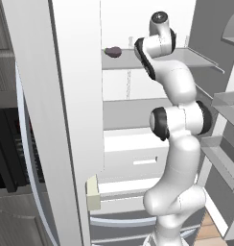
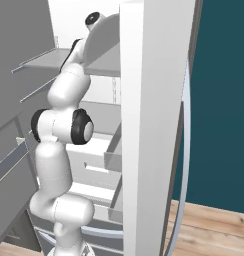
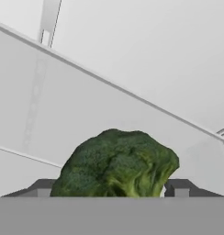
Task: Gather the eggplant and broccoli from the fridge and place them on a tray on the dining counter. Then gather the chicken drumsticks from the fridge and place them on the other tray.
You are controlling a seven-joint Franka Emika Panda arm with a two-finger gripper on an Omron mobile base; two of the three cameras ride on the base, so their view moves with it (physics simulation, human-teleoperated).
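The broccoli [image 3: 118, 160], a dark green head, sits low in the hand view on a pale fridge shelf [image 3: 86, 119]. My gripper [image 3: 110, 188] straddles it, with one dark fingertip [image 3: 42, 188] against each side, so it is shut on the broccoli. The eggplant [image 1: 112, 51], small and dark purple, lies on the upper shelf [image 1: 195, 57] at its left end, left of my arm. My arm [image 1: 174, 81] reaches up and into that shelf level. Trays, dining counter and chicken drumsticks are out of view.
The open fridge has white drawers [image 1: 135, 158] below the shelf and grey door bins [image 1: 224, 158] at the right. A tall white panel [image 1: 66, 120] stands close on the left. In the right base view a white door edge [image 2: 154, 125] blocks the right side.
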